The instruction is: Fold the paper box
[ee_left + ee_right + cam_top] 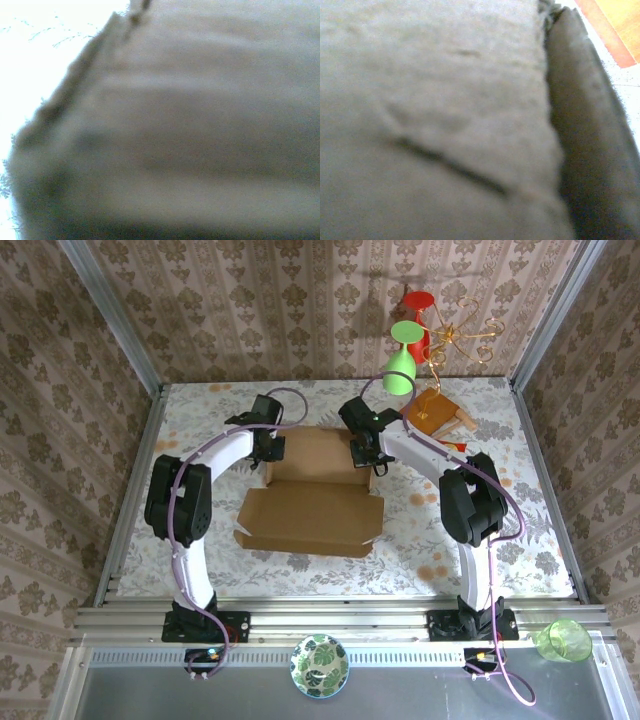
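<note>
The paper box lies in the middle of the table, a light-brown cardboard piece with a raised far panel and a wider near panel with small side flaps. My left gripper is at the far panel's left edge. My right gripper is at its right edge. Both sit low against the cardboard, and the arms hide their jaws from above. Blurred cardboard presses close to the left wrist camera. The right wrist view has a creased panel with a darker flap beside it. Both grippers are shut, and whether they pinch cardboard is hidden.
A reddish-brown wooden board lies right behind the right gripper, its orange edge near the cardboard. A green goblet, a red object and a gold wire stand are at the back. A patterned plate and a green cup sit at the front.
</note>
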Tool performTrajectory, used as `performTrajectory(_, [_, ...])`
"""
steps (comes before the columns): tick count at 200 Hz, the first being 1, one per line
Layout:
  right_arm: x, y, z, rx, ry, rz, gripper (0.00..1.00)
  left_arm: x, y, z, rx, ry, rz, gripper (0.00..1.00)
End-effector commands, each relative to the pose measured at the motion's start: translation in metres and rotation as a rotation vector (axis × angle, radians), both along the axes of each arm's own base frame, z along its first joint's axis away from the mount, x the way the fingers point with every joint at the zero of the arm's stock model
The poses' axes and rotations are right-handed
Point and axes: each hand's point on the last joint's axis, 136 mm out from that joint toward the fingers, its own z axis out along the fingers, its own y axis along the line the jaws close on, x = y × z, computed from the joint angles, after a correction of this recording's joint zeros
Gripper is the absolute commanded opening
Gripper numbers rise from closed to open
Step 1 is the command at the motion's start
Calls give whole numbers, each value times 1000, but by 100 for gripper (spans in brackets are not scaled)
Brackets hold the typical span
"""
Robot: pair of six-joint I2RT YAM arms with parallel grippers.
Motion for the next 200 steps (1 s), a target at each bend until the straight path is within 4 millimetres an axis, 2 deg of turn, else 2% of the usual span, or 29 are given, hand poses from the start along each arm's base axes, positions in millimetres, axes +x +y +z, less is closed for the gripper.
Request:
performTrajectory(1, [-6,8,1,-1,24,20,0,-10,7,-12,51,30,18,0])
performTrajectory(36, [-7,-5,2,-67,33,-46,0,-10,0,-4,15,22,15,0])
performTrajectory(75, [-7,-3,2,-70,28,-43,0,-12,-8,2,-51,30,7,26])
performTrajectory(99, [-6,-2,1,-71,32,-31,0,-14,-8,6,-93,40,14,37])
performTrajectory(137, [-6,-2,1,-72,37,-24,0,-15,-3,10,-127,48,17,39])
performTrajectory(200, [-4,-2,1,-67,40,-29,0,-32,10,-5,-82,87,16,40])
